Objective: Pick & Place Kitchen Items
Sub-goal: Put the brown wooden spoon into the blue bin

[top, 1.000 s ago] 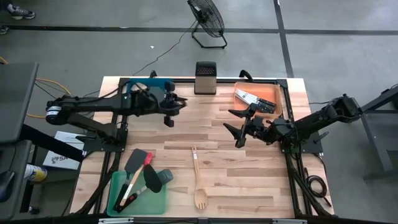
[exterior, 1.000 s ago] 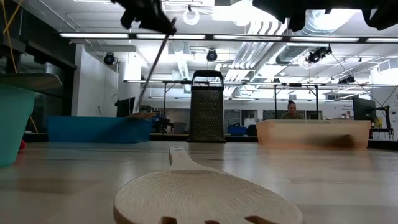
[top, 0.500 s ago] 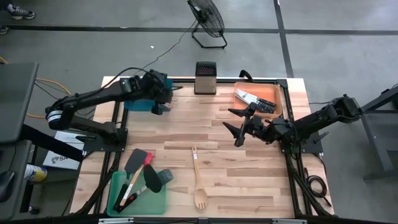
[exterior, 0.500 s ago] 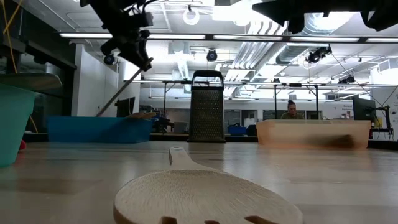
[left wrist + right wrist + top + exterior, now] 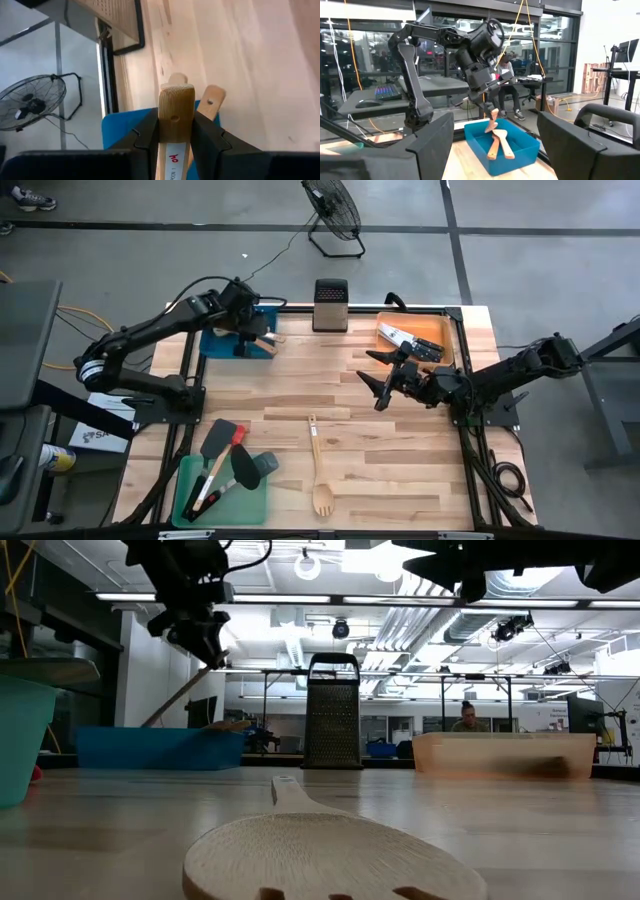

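wooden spoon, pinched in the left pincer, has swung from over the bare desk to above the blue tray, ready to drop, while the right pincer waits spread mid-desk.

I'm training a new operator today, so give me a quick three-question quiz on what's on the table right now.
1. True or false: the left gripper is shut on a wooden utensil above the blue tray.
2. Which tray holds the knives? A blue, B orange, C green.
3. What lies loose on the table between the green tray and the right gripper?

Key: 1 true. 2 B, the orange tray. 3 a slotted wooden spoon.
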Tool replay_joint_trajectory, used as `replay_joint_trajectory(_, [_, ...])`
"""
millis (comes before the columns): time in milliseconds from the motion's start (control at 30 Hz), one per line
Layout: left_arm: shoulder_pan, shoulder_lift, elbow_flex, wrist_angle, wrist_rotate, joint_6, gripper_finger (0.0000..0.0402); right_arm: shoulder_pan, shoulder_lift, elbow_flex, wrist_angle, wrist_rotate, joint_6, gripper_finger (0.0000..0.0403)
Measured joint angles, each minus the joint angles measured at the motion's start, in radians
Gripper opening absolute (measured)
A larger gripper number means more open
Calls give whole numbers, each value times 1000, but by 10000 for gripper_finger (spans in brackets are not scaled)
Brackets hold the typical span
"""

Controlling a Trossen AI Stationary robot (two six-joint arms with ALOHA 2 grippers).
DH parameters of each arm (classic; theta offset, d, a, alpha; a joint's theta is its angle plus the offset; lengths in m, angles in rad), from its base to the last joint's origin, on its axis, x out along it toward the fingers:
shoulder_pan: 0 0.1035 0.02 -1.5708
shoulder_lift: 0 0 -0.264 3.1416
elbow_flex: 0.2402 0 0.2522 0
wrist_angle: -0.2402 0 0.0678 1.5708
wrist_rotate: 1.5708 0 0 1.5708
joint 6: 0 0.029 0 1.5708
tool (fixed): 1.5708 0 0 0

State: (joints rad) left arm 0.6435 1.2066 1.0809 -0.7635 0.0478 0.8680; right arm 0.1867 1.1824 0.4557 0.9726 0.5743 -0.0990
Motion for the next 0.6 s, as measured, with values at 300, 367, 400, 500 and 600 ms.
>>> replay_joint_trajectory(300, [4, 52, 0, -16, 8, 101, 79, 0, 0, 0, -13, 0, 1, 279])
replay_joint_trajectory(367, [4, 76, 0, -25, 4, 121, 79, 0, 0, 0, -19, 3, 1, 279])
replay_joint_trajectory(400, [4, 87, 0, -33, 0, 133, 79, 0, 0, 0, -21, 3, 1, 279])
replay_joint_trajectory(500, [4, 116, 0, -48, -21, 173, 79, 0, 0, 0, -26, 3, 1, 279])
replay_joint_trajectory(600, [4, 142, 0, -51, -27, 185, 79, 0, 0, 0, -29, 3, 6, 279])
